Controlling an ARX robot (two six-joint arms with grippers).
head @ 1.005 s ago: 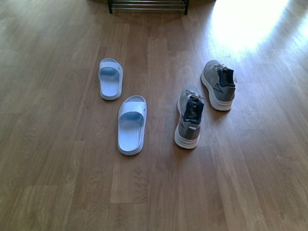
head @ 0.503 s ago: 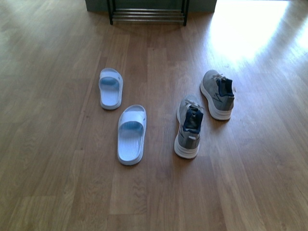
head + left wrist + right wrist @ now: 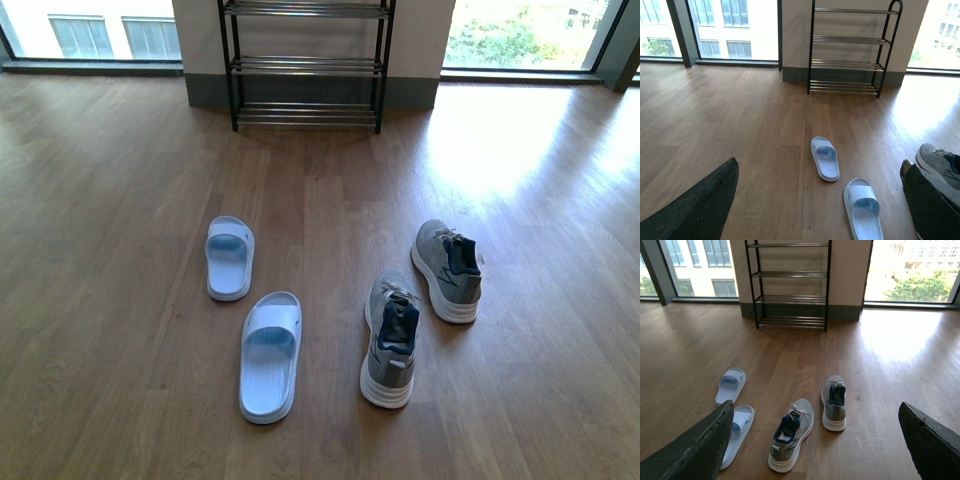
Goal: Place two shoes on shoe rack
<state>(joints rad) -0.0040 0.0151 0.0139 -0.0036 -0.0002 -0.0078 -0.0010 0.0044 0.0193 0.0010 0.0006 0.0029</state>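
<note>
Two grey knit sneakers stand apart on the wood floor: the nearer one (image 3: pixel 389 342) and the farther one (image 3: pixel 447 268), heels toward me. Both show in the right wrist view, the left one (image 3: pixel 789 434) and the right one (image 3: pixel 833 402). The shoe rack (image 3: pixel 306 62) stands against the far wall, its silver tiers bare; it also shows in the left wrist view (image 3: pixel 849 49) and the right wrist view (image 3: pixel 788 285). My left gripper (image 3: pixel 822 200) is open over two slippers. My right gripper (image 3: pixel 817 440) is open above the sneakers, touching nothing. No arm shows in the front view.
Two pale blue slippers lie left of the sneakers, one farther (image 3: pixel 229 257) and one nearer (image 3: pixel 270 354). Floor-to-ceiling windows flank the rack's wall section. A bright sun patch (image 3: pixel 505 140) lies on the floor at the right.
The front view has tilted up: shoes and slippers sit lower in the picture, and the rack, wall and windows have come into view.
</note>
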